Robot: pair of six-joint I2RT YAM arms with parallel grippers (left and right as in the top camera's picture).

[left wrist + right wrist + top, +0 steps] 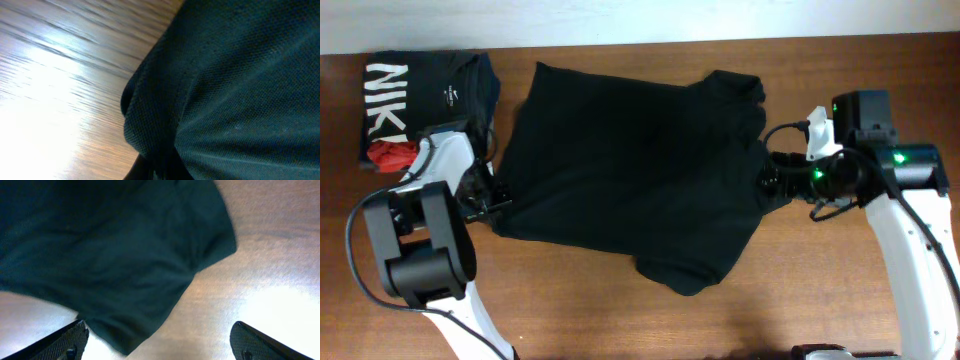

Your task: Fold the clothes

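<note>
The black garment [630,170] lies spread on the wooden table [820,290], with one sleeve at the upper right and another at the lower middle. Its white logo and tag do not show. My left gripper [498,205] is at the garment's lower left edge. In the left wrist view its dark fingers [160,170] are shut on a pinched fold of the black fabric [235,90]. My right gripper [767,182] is at the garment's right edge. In the right wrist view its fingers [160,345] are wide open and empty, with the fabric's edge [115,265] just ahead of them.
A folded black shirt with white NIKE letters [420,85] lies at the back left corner, with a small red garment [392,155] beside it, next to my left arm. Bare wood [260,255] shows to the garment's right and front.
</note>
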